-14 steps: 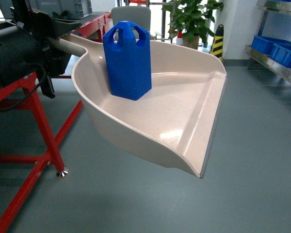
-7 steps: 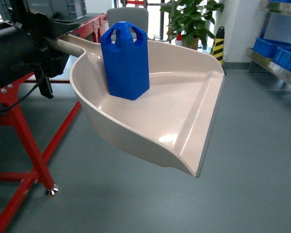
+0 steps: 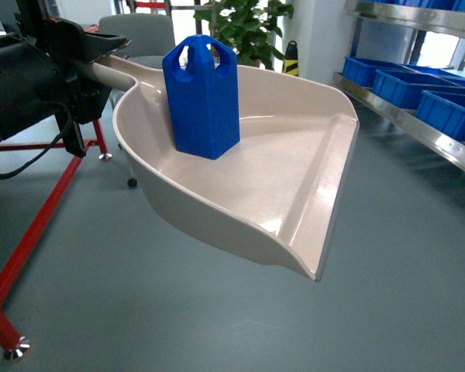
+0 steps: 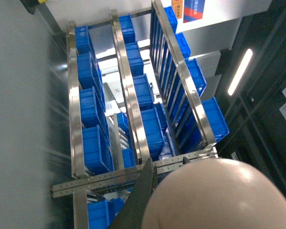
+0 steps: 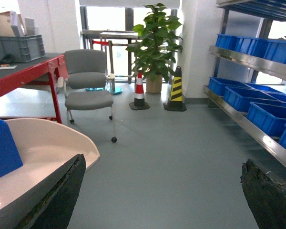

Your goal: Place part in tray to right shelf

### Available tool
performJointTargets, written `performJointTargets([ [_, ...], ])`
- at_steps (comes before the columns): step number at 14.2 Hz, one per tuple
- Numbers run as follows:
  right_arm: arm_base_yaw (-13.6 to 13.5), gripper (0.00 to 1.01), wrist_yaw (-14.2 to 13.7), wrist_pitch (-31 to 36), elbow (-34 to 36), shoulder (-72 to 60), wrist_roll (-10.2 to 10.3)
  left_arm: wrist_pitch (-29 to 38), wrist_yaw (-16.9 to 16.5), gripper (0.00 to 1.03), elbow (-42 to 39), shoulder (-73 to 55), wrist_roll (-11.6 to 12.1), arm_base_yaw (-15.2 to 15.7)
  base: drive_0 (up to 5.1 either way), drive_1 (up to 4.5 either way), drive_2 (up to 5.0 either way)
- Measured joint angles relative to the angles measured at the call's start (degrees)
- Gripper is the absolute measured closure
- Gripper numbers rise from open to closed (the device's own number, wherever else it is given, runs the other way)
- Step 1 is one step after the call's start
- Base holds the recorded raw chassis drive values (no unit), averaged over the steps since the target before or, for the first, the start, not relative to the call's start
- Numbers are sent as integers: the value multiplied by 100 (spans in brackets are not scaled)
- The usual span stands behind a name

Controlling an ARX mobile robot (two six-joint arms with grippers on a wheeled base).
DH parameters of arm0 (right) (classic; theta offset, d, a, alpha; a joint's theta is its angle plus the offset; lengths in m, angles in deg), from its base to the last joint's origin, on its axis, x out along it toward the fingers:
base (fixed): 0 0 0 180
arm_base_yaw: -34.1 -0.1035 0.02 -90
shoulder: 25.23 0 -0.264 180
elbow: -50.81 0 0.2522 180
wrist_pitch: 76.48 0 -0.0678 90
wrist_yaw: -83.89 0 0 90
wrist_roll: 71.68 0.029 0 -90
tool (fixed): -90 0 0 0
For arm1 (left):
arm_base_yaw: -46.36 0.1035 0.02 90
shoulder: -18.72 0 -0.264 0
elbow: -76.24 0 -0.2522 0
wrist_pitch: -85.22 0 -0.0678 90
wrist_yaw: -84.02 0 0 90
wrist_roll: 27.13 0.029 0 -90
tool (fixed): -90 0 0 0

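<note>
The step in hand, as I judge it, is carrying the loaded tray (image 3: 279, 178) over to the right shelf (image 3: 407, 116) without upsetting what rides in it, so the move calls for a level scoop, a slow turn and no sudden stop, since the part (image 3: 203, 97) stands upright and tall on a slick floor with nothing bracing it. Nearest, the left gripper (image 3: 81, 62) sits at the end of the tray's long handle; its dark housing hides the fingers, so I cannot tell whether they are pinched on the handle or merely around it, though the tray hangs in the air off that end. The right gripper (image 5: 162, 195) shows its two fingers (image 5: 57, 195) spread wide with nothing between them, their pads dark, rough and worn; the tray's curved wall lies just beside the left-hand finger. The tray is cream plastic, glossy enough to throw highlights, with a raised rounded back wall, a ridge before the flat front lip and an open mouth pointing away from the left fingers. The part is bright blue hard plastic, faceted like a small jerrycan, its top handle pierced by two holes; it stands in the tray's back corner, close to the handle and well inside the lip. Beyond the right fingers the shelf runs along the wall: shiny steel rails bearing rows of blue plastic crates (image 3: 407, 85), well apart from the tray. Farther off stand a grey office chair (image 5: 87, 81), a striped cone (image 5: 175, 90) and a leafy potted plant (image 5: 155, 43).
</note>
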Motion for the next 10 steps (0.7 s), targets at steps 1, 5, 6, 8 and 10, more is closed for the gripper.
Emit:
performJointTargets([
  [1,0,3,-2,2,0,0,-2,20,0,91,0,0,-2,0,-163,-163,-163],
  [5,0,3,-2,0,0,0,-2,4,-7,91,0,0,0,-7,-160,-160,-160],
  [6,0,3,-2,2,0,0,-2,9,-7,91,0,0,0,-7,-150,-150,-150],
  [8,0,3,-2,0,0,-2,-2,4,-7,91,0,0,0,-7,-163,-163,-163],
  [10,0,3,-2,4,0,0,-2,7,-4,91,0,0,-2,-7,-163,-163,-163],
])
